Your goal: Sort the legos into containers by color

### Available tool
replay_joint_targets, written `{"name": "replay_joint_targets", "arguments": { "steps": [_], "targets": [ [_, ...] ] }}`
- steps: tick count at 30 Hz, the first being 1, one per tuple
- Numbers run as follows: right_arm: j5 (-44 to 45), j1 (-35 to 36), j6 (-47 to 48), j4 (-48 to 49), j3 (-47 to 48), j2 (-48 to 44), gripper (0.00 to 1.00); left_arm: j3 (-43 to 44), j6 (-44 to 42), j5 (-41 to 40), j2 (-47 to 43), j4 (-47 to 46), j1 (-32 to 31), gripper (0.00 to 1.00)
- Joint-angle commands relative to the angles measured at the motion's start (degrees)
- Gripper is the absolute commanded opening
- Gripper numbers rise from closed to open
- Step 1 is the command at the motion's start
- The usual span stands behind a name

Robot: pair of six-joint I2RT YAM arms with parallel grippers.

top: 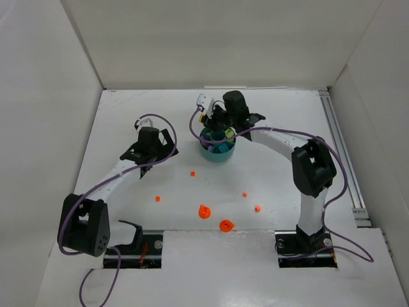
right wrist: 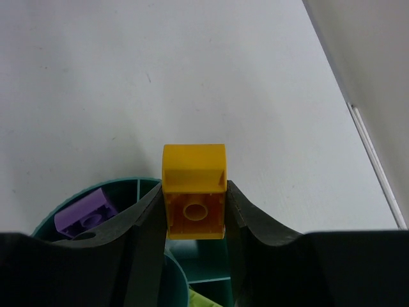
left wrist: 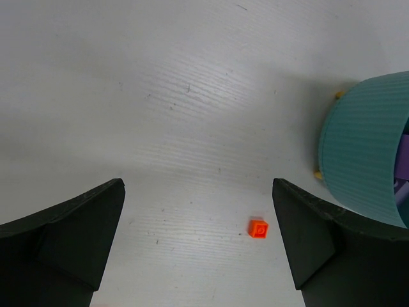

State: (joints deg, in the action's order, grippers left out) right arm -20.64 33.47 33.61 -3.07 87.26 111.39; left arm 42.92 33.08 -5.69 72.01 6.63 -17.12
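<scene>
The right gripper (right wrist: 193, 195) is pinching a yellow lego (right wrist: 193, 167) between its two fingers. It is gripping the brick by its side walls, so the hollow underside is facing the wrist camera and much of the brick is standing proud of the fingertips. The gripper is hanging directly over the teal dish (right wrist: 121, 184), probably so that the brick can fall straight into a compartment once the jaws part. A purple brick (right wrist: 86, 217) is lying in the section to the left, and a lime piece (right wrist: 204, 299) is showing at the bottom edge (which section the yellow one is meant for I cannot tell).

The left gripper (left wrist: 197, 188) is standing fully open and carrying nothing, hovering low over the counter (left wrist: 160, 96) near the dish. A small orange square piece (left wrist: 258, 228) is lying between its fingers, closer to the right-hand one, which suggests it is lining up on that piece.

The overhead view is showing what neither wrist camera does: five more orange legos (top: 204, 212) lying scattered on the counter toward the arm bases, well apart from the dish. Only the right wrist view is showing the held brick plainly, since from above it is showing only small at the gripper's side.
</scene>
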Motion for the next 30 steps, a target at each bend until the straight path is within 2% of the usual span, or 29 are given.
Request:
{"name": "replay_joint_targets", "arguments": {
  "steps": [1, 12, 22, 30],
  "targets": [
    [-0.81, 0.45, -0.73, 3.07, 1.86, -1.88, 0.31, 2.52, -1.35, 0.33, 1.29, -1.97, 0.34, 1.0],
    [-1.24, 0.45, -0.73, 3.07, -2.36, -1.88, 0.41, 3.58, -1.35, 1.47, 3.49, -2.5, 0.34, 1.0],
    [-3.43, 0.45, -1.79, 3.07, -2.89, -2.94, 0.6, 3.58, -1.35, 2.0, 2.44, -2.5, 0.34, 1.0],
    [-2.82, 0.45, -1.79, 3.6, -3.42, -7.49, 0.64, 2.44, -2.58, 5.16, 0.68, -2.5, -0.18, 1.0]
  ]
}}
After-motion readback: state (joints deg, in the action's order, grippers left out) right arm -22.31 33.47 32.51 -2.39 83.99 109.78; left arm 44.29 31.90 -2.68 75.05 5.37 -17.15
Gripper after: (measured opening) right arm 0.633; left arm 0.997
